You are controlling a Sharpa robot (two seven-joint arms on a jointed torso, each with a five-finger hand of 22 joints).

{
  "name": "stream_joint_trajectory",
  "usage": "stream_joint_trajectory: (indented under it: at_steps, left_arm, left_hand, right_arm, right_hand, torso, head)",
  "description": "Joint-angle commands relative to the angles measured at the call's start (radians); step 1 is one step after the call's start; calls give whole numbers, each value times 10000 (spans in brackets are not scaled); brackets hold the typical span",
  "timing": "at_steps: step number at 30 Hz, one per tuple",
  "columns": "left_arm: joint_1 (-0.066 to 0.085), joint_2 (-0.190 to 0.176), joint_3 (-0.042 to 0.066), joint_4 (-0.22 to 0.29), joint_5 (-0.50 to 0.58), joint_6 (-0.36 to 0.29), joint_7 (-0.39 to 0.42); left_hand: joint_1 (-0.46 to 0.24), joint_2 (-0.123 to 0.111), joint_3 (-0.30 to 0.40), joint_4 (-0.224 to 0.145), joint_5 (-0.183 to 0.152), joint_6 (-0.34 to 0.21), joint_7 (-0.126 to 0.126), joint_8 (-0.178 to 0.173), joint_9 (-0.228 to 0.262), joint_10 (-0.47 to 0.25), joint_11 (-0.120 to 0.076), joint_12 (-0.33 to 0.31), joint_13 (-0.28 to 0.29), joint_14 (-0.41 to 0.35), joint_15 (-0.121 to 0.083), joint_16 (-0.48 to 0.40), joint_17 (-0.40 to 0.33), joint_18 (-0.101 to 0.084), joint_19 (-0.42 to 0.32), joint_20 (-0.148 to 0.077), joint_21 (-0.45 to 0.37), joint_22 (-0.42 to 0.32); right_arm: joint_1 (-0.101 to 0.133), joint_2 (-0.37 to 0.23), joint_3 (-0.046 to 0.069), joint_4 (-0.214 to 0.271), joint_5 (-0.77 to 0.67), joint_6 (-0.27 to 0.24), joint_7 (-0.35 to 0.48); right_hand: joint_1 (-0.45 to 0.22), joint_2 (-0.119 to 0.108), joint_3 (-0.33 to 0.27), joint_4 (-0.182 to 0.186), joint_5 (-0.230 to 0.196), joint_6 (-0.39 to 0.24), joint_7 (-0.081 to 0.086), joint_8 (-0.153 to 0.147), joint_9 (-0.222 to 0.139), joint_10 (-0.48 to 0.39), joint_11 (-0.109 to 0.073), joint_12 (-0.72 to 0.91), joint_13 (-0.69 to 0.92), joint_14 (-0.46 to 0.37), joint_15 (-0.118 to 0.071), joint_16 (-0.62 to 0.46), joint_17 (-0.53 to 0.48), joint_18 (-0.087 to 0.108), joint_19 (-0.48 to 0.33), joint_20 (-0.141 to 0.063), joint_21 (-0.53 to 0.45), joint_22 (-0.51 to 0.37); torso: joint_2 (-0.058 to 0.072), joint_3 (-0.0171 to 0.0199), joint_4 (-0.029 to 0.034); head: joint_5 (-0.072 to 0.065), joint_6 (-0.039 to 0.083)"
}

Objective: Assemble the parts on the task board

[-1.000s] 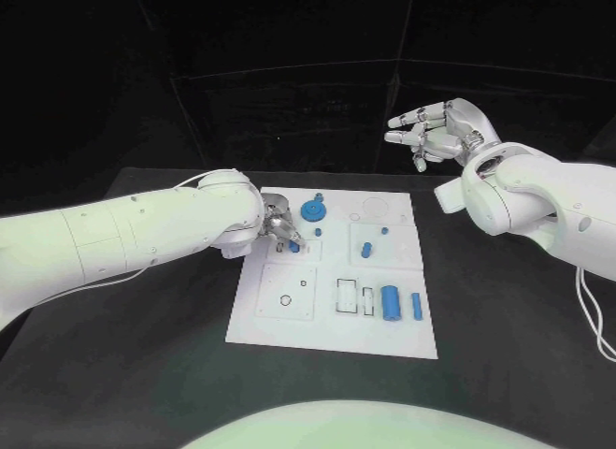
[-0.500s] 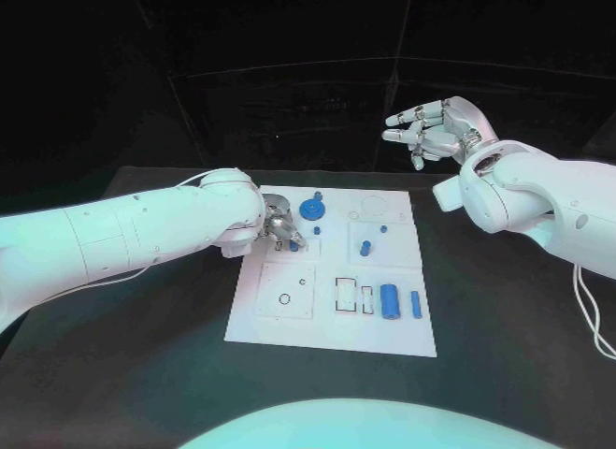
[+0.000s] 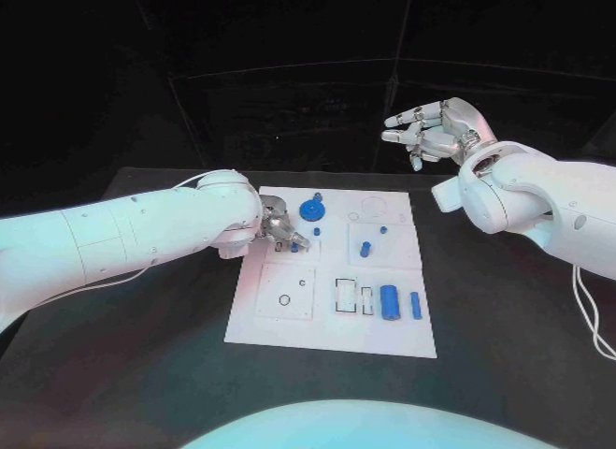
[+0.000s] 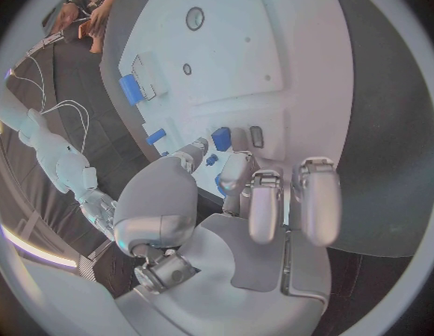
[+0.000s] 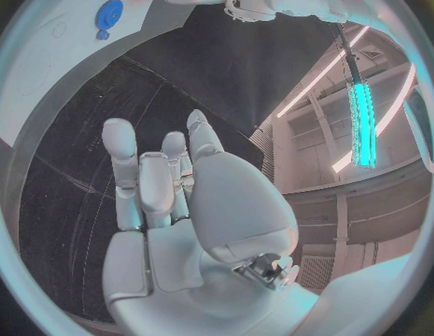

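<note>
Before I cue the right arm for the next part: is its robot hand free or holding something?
Free. The right robot hand is raised beyond the table, fingers apart, palm bare in the right wrist view.

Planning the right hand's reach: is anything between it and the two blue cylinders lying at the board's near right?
Nothing visible. The right hand hangs open, raised beyond the board's far edge; the cylinders lie in the open, and the left hand works at the board's left side.

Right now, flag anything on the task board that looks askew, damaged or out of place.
Nothing stands out. The task board lies flat on the black table, the blue parts rest on it unspilled. The left robot hand works at its upper left; the right robot hand hangs raised off the board.
</note>
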Motion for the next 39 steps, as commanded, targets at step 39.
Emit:
stream_joint_trajectory:
  at_steps: [39]
  left_arm:
    - [659, 1106, 1370, -3421, -114, 1564, 99]
  left_hand:
    - [2226, 703, -2904, 527, -54, -246, 421, -1586, -1314, -719, 328, -702, -919, 1038, 254, 31, 2634, 161, -12, 203, -797, -189]
  right_arm:
    - [17, 94, 5, -148, -43, 150, 0]
  right_hand:
    - [-134, -1, -21, -40, 79, -140, 5, 10, -15, -169, 5, -127, -152, -93, 12, -107, -79, 30, -179, 29, -143, -128]
  torso:
    - [12, -4, -8]
  head:
    - [-32, 134]
